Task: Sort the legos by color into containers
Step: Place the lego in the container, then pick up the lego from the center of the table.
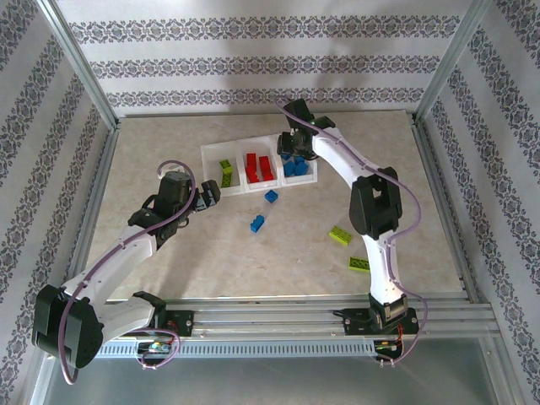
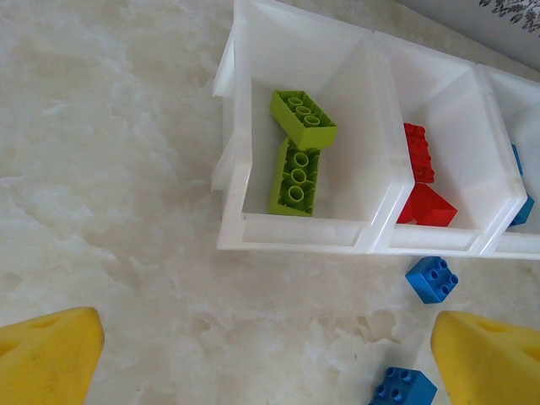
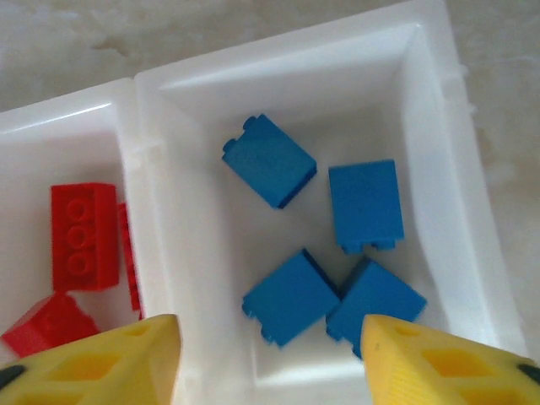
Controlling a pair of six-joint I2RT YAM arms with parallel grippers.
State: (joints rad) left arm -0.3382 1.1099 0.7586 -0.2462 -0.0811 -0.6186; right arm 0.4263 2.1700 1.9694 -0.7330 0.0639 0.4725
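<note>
The left tool [image 2: 270, 363] stood wide open and empty above the surface [image 2: 101, 169], just in front of the containers [image 2: 295, 232]; the right tool [image 3: 270, 354] hung over the right-hand compartment with its jaws parted and nothing between them; four blue bricks [image 3: 270, 169] lay loose on that compartment's floor beneath it. The middle compartment held red bricks [image 2: 419, 152]; the left one held two lime green bricks [image 2: 302, 118], one overlapping the other. Out on the surface, two loose blue bricks [image 1: 271, 196] lay near the front of the tray; two loose green bricks [image 1: 340, 235] lay well apart from it, beside the right arm.

The legos looked like hard moulded plastic; I judged them light, stiff and in no way fragile, so a drop into a bin should do no harm; their smooth glossy sides seemed likely to slip or twist under an off-centre pinch. The safest hold appeared to be across two flat opposite side walls, over the short width, with the fingers square to the brick and not on a corner; the studded top offered no good purchase.

No brand, label or writing could be read; the stud tops were too small to show any mark; the bins carried no lettering.
</note>
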